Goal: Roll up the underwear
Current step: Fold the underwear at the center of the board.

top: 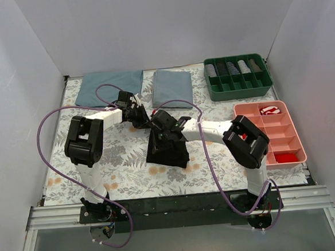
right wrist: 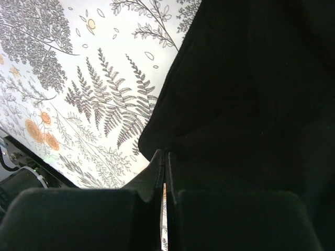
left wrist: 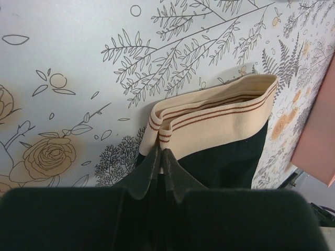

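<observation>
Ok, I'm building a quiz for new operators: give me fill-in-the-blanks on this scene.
1. The left gripper pinches the underwear at its striped ____.
2. The red rolled garments sit in the ____ tray.
3. There are ____ folded blue-grey cloths.
Missing words: waistband; pink; two.

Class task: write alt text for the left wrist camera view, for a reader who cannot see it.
Closed black fingers pinch the tan, brown-striped waistband of black underwear, seen against a floral-print tablecloth. The edge of a pink tray shows at right.
</observation>
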{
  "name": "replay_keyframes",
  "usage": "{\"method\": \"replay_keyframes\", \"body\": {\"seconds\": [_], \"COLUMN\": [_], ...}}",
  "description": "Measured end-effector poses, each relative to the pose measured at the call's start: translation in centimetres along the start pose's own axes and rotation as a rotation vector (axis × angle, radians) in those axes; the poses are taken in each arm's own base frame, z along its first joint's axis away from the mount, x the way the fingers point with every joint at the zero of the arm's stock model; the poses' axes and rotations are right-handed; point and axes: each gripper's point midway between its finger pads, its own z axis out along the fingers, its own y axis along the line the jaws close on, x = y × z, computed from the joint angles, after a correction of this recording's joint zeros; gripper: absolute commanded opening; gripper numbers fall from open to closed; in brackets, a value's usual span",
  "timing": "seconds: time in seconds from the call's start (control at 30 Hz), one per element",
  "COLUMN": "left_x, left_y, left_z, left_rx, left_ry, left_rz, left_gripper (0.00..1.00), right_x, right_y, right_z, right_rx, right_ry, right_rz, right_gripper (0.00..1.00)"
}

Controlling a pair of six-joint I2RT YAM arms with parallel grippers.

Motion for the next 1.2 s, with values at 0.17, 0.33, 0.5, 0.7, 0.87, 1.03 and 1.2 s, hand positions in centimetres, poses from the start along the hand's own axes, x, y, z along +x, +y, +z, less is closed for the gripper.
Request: {"method": "replay_keyframes", "body": {"seconds": [0.17, 0.33, 0.5, 0.7, 0.87, 1.03, 1.2], "left_x": [-0.1, -0.3, -0.5, -0.8, -1.4, -3.1, -5.4], "left_y": [0.3, 0.8, 1.1, 1.4, 1.7, 1.4, -0.5], "left_z": [-0.1, -0.2, -0.3, -0.5, -1.2, -3.8, -8.5], "left_rx": [-0.01, -0.024, -0.032, -0.041, -0.063, -0.084, -0.06], "left_ry": [-0.003, -0.009, -0.015, -0.023, -0.046, -0.121, -0.249], "left_rz": [-0.001, -0.012, -0.017, -0.023, -0.032, -0.05, -0.044], "left_gripper": [0.0, 0.0, 0.09, 0.25, 0.5, 0.58, 0.6], "right_x": [-0.2, -0.3, -0.3, -0.1, 0.3, 0.6, -2.1], "right_y": [0.5, 1.1, 1.3, 1.1, 0.7, -0.9, -1.0], "right_z": [0.1, 0.3, 0.4, 0.9, 1.3, -1.8, -8.8], "right_rx": [-0.024, -0.05, -0.063, -0.093, -0.171, -0.28, -0.34], "right_ry": [-0.007, -0.006, -0.006, -0.006, -0.004, -0.057, -0.233], "right_rz": [-0.002, 0.009, 0.018, 0.051, 0.084, 0.124, 0.1], "right_gripper": [0.01, 0.01, 0.01, 0.24, 0.44, 0.61, 0.56]}}
